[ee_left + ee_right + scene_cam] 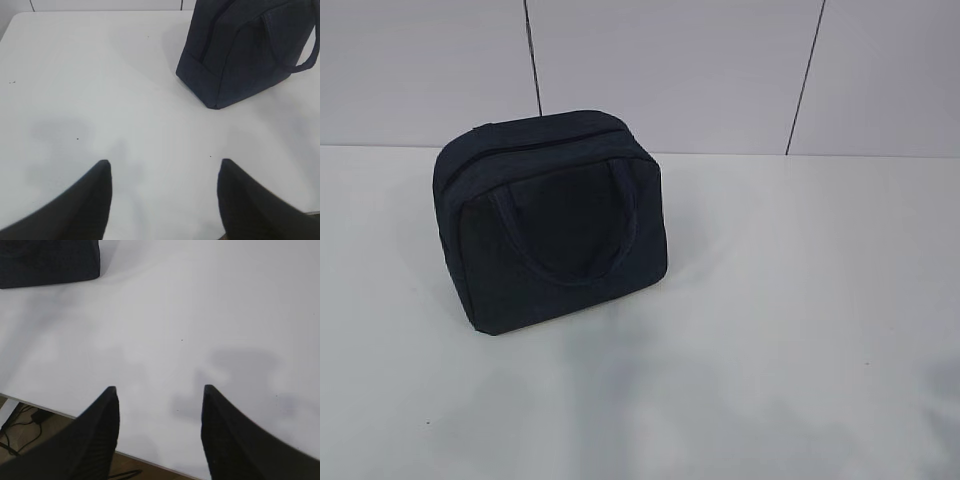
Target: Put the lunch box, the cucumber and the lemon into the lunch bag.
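Exterior view: upright lunch bag, zipper ridge left-to-right.

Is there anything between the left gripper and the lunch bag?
No: in the left wrist view only bare white table separates the open left gripper from the lunch bag.

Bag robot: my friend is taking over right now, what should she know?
Left gripper: open, empty, over bare table, the bag ahead to its right.
Right gripper: open, empty, near the table's front edge.
Bag: upright, zipper looks closed, nothing around it.
Lunch box, cucumber, lemon: in no view. They may already be inside; cannot tell.
Left: check the contents before calling it done.
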Motion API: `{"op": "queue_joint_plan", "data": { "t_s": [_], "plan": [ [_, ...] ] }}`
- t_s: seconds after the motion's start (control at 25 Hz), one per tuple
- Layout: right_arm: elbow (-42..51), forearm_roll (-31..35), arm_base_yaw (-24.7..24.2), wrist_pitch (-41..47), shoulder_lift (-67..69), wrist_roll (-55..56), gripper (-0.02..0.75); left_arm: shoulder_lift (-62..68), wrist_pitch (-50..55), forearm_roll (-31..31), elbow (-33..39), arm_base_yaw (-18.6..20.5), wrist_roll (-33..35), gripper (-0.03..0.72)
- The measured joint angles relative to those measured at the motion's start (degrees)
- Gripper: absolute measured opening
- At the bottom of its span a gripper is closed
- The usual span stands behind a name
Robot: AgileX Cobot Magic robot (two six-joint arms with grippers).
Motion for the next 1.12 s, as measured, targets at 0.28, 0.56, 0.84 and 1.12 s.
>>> {"op": "queue_joint_plan", "data": {
  "t_s": [0.28, 0.56, 0.84, 1.12],
  "plan": [
    [0.00, 0.00, -8.24, 0.00, 0.00, 0.00, 0.420, 0.00, 0.00, 0.00, 0.00, 3.36, 0.00, 0.465],
    [0.00, 0.00, -18.04, 0.00, 0.00, 0.00, 0.420, 0.00, 0.00, 0.00, 0.00, 8.81, -0.10, 0.465],
    [0.00, 0.00, -18.43, 0.00, 0.00, 0.00, 0.420, 0.00, 0.00, 0.00, 0.00, 9.14, -0.10, 0.465],
    [0.00, 0.00, -18.43, 0.00, 0.00, 0.00, 0.420, 0.00, 0.00, 0.00, 0.00, 9.14, -0.10, 0.465]
  ]
}}
